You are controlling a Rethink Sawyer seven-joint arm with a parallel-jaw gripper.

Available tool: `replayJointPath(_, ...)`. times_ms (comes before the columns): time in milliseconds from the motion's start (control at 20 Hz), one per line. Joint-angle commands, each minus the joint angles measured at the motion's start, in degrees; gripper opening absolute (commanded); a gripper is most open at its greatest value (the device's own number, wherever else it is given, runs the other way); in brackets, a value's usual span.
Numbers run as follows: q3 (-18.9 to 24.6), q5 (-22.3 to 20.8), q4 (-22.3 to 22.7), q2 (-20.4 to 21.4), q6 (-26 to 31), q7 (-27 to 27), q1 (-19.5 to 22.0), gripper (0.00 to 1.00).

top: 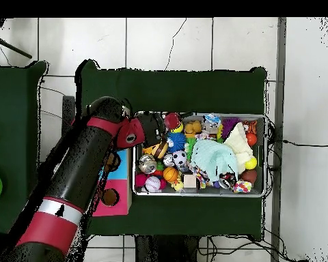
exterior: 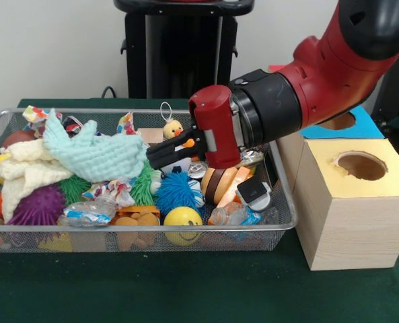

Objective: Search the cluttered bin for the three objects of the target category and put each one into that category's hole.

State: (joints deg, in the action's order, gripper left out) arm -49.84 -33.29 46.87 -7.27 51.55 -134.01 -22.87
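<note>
Front view showed the arm [exterior: 334, 74] cutting across the wire bin [exterior: 283, 202], hiding the bin's right rear part; the gripper [exterior: 160, 153] lay nearly level over the clutter, its dark fingers [exterior: 172, 149] close together with only a narrow gap and nothing visibly between them. Two plastic bottles could be counted at the bin's front wall: one [exterior: 88, 212] left of centre, lying flat, clear with a blue-and-white label, and one [exterior: 236, 215] right of centre, crumpled, partly behind the mesh. A third could not be made out. A mint cloth [exterior: 95, 153] covered part of the pile. Beside the bin stood three boxes, the yellow-topped box [exterior: 357, 202] in front, the blue-topped box [exterior: 347, 124] mostly hidden behind arm and front box, and the pink-topped box at the back, each with one round hole. In the overhead view the arm [top: 85, 177] covered most of the boxes, and the bottles were too small to tell among the toys in the bin [top: 265, 157].
</note>
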Motion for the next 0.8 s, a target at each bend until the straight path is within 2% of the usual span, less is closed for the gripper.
replayJointPath(50,7.61,-0.82,7.59,-3.18,-1.02,2.81,0.05,0.0)
replayJointPath(550,9.03,-0.5,8.01,-3.76,-2.19,4.65,0.42,0.0)
replayJointPath(800,8.52,-0.28,7.88,-4.09,-1.31,3.75,0.11,0.0)
